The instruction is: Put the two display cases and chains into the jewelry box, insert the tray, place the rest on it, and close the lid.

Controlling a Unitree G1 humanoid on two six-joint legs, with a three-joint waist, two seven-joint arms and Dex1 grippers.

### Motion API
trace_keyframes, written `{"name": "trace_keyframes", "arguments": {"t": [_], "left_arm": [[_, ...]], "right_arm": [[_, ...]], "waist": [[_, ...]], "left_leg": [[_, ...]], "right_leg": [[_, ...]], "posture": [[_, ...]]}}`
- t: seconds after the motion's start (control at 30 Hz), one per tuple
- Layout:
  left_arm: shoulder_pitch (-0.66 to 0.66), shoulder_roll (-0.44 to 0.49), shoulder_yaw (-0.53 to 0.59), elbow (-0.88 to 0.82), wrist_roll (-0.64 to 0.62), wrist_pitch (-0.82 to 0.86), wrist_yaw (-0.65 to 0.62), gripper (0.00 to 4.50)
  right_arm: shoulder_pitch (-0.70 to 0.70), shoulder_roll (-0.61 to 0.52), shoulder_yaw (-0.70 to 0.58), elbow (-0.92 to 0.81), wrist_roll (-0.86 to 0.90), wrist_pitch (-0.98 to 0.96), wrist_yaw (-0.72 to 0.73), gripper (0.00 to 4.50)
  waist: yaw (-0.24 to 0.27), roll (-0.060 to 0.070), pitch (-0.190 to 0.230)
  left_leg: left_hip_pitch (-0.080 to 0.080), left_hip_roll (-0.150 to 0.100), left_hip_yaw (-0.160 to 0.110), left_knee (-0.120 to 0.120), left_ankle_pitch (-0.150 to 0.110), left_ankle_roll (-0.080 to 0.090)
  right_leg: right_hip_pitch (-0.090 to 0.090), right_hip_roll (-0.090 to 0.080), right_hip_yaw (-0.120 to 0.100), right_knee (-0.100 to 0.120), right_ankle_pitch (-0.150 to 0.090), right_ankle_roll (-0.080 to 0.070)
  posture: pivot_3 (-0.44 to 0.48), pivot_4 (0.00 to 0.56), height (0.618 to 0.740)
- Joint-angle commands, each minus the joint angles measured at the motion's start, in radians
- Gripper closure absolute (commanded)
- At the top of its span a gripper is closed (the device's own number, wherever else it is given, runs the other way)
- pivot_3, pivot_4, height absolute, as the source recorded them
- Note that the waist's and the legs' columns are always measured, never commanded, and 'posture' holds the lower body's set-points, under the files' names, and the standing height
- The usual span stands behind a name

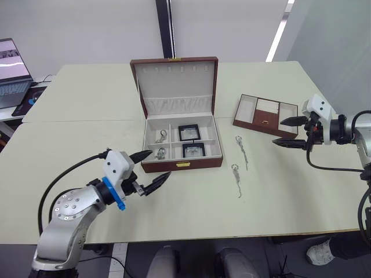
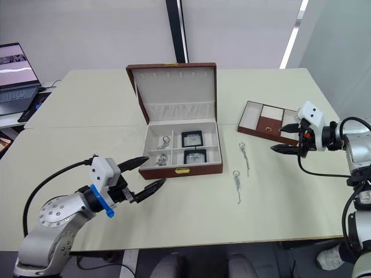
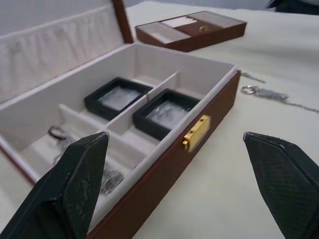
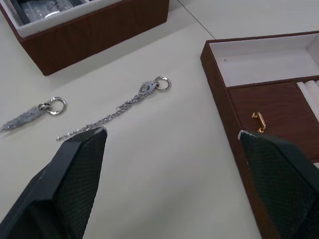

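The jewelry box [image 1: 179,130] sits lid-up mid-counter, both display cases [image 1: 191,141] inside, tray [image 1: 265,114] and two chains [image 1: 240,164] waiting right, near the wide, empty right hand [image 1: 291,133].

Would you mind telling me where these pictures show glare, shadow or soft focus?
Left eye view: the bright ceiling strip glares; the jewelry box casts little shadow. Left wrist view: the fingers are near and soft. Right wrist view: the chains are sharp.
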Motion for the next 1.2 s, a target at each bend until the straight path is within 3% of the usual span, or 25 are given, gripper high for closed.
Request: {"name": "trace_keyframes", "arguments": {"t": [0.03, 0.33, 0.6, 0.77, 0.87, 1.0, 1.2], "left_arm": [[-0.026, -0.032, -0.065, -0.025, 0.041, -0.107, -0.019, 0.00], [-0.034, -0.088, -0.162, -0.017, 0.088, -0.219, -0.023, 0.00], [-0.015, -0.086, -0.176, -0.026, 0.085, -0.218, -0.017, 0.00], [-0.020, -0.086, -0.174, -0.021, 0.086, -0.217, -0.012, 0.00], [-0.020, -0.086, -0.175, -0.020, 0.088, -0.217, -0.011, 0.00], [-0.024, -0.089, -0.181, -0.018, 0.094, -0.216, -0.006, 0.00], [-0.037, -0.093, -0.178, -0.002, 0.098, -0.221, 0.001, 0.00]], "right_arm": [[-0.117, 0.019, 0.054, 0.212, -0.120, -0.146, -0.037, 0.01], [-0.267, 0.122, 0.104, 0.582, -0.295, -0.265, -0.281, 0.01], [-0.270, 0.178, 0.080, 0.650, -0.340, -0.286, -0.412, 0.01], [-0.267, 0.196, 0.062, 0.664, -0.342, -0.268, -0.416, 0.01], [-0.269, 0.201, 0.055, 0.668, -0.344, -0.254, -0.411, 0.61], [-0.274, 0.209, 0.033, 0.674, -0.337, -0.210, -0.383, 2.02], [-0.276, 0.213, 0.012, 0.678, -0.337, -0.182, -0.397, 3.66]], "waist": [[0.000, 0.000, 0.000], [0.000, 0.000, 0.000], [-0.001, 0.000, 0.000], [-0.001, 0.000, 0.000], [-0.001, 0.000, 0.000], [-0.001, 0.000, 0.000], [0.000, 0.000, 0.000]], "left_leg": [[0.000, 0.000, 0.001, 0.000, 0.000, 0.000], [0.000, 0.000, 0.001, 0.000, 0.000, 0.000], [0.000, 0.000, 0.001, 0.000, 0.000, 0.000], [0.001, 0.000, 0.001, 0.001, 0.000, 0.000], [0.001, 0.000, 0.001, 0.001, 0.000, 0.000], [0.001, 0.000, 0.001, 0.000, 0.000, 0.000], [0.001, 0.000, 0.001, 0.000, 0.000, 0.000]], "right_leg": [[0.000, 0.000, 0.000, 0.000, 0.000, 0.000], [0.001, 0.000, 0.000, -0.002, 0.000, 0.000], [0.001, 0.000, 0.001, -0.001, 0.000, 0.000], [0.001, 0.000, 0.000, -0.001, 0.000, 0.000], [0.002, 0.000, 0.000, -0.001, 0.000, 0.000], [0.002, 0.000, 0.000, -0.001, 0.000, 0.000], [0.002, 0.000, 0.000, -0.001, 0.000, 0.000]], "posture": [[0.000, 0.150, 0.740], [0.000, 0.150, 0.740], [0.000, 0.150, 0.740], [0.000, 0.150, 0.740], [0.000, 0.150, 0.740], [0.000, 0.150, 0.740], [0.000, 0.150, 0.740]]}}
